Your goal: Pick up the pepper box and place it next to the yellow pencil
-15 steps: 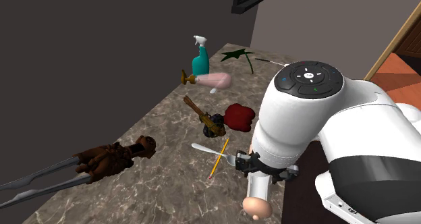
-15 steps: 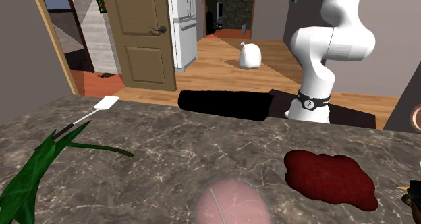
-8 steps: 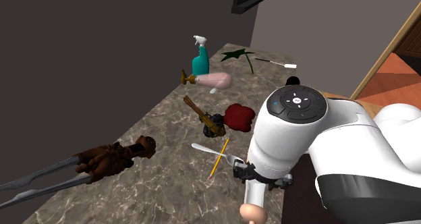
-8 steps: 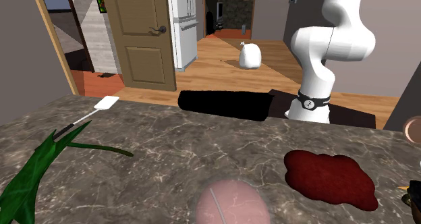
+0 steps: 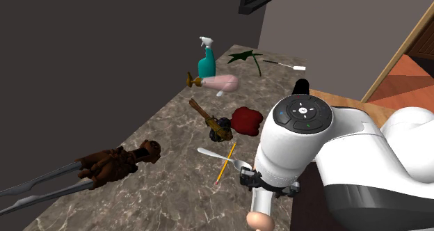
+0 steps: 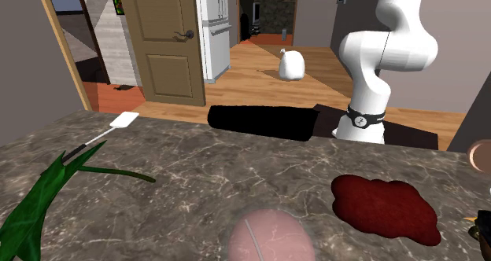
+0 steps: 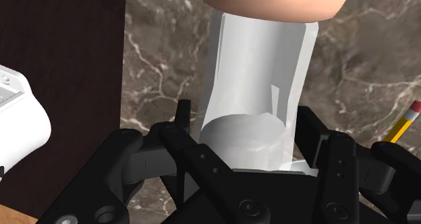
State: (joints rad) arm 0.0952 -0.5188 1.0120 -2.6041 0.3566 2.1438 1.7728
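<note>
Gripper (image 7: 246, 140) is clamped on the pepper box (image 7: 260, 88). Black fingers (image 7: 307, 129) press its pale grey-white body from both sides in the wrist view. The box points straight out from the gripper, with its peach cap at the far end, away from the palm. Under the cap I see the marbled counter (image 7: 162, 54); I cannot tell if the cap touches it.

In the shoulder view the gripper (image 5: 266, 190) hangs low by the counter (image 5: 174, 188) edge, with the pepper box (image 5: 258, 219) sticking down out of it. The yellow pencil (image 5: 224, 163) lies flat on the counter near the gripper, on the side away from the stand, apart from the box. The wrist view catches the pencil (image 7: 403, 123) eraser end just outside one finger. A silver utensil (image 5: 211, 154) lies across the pencil, a bit further from the gripper.

Further out past the pencil are a dark red lump (image 5: 247, 120) and a brownish-gold object (image 5: 217, 126) next to it. Well away from the gripper are a pink object (image 5: 221, 82), a teal spray bottle (image 5: 206, 61), a green leaf (image 5: 245, 56) and a brown figure (image 5: 118, 163).

In the second exterior view the peach cap (image 6: 481, 153) pokes in at the right edge, above the red lump (image 6: 385, 207).
</note>
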